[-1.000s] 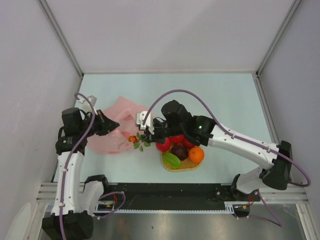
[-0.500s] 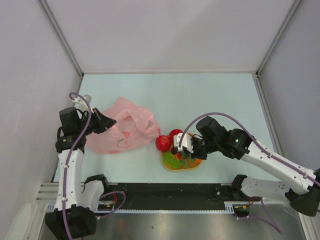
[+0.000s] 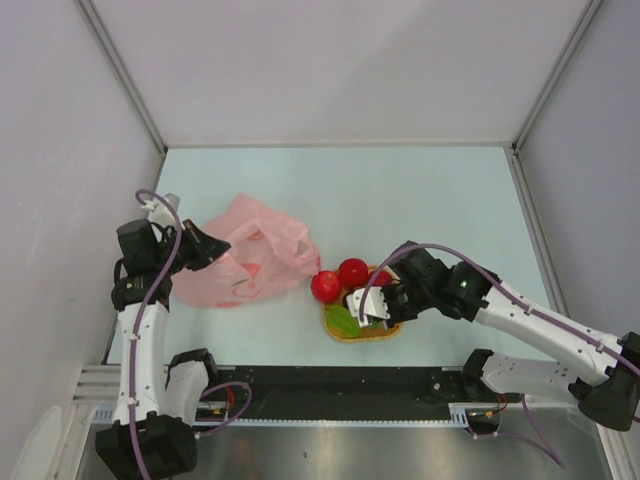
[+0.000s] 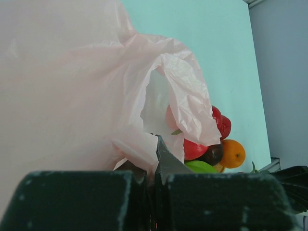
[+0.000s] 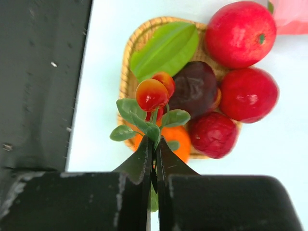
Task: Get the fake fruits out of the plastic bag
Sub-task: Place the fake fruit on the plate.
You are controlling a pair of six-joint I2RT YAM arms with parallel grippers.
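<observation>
The right gripper (image 5: 155, 144) pinches a leafy sprig (image 5: 151, 103) above the mat (image 5: 129, 53); fruits (image 5: 239, 33) lie on and beside it. The left gripper (image 4: 156, 147) pinches the bag (image 4: 72, 72) at its edge.

Overhead view far; both wrist views close, sharing fake fruits (image 5: 195, 89).

The right gripper (image 3: 356, 305), clamped on a leafy fruit sprig (image 5: 151, 103), is now placed at the lower centre of the top view, over the woven mat (image 5: 126, 62). A second ago it was held left of centre, at the mouth of the plastic bag (image 3: 245, 255). Two red fruits (image 3: 325, 286) beside the mat are no longer covered by the arm.
</observation>
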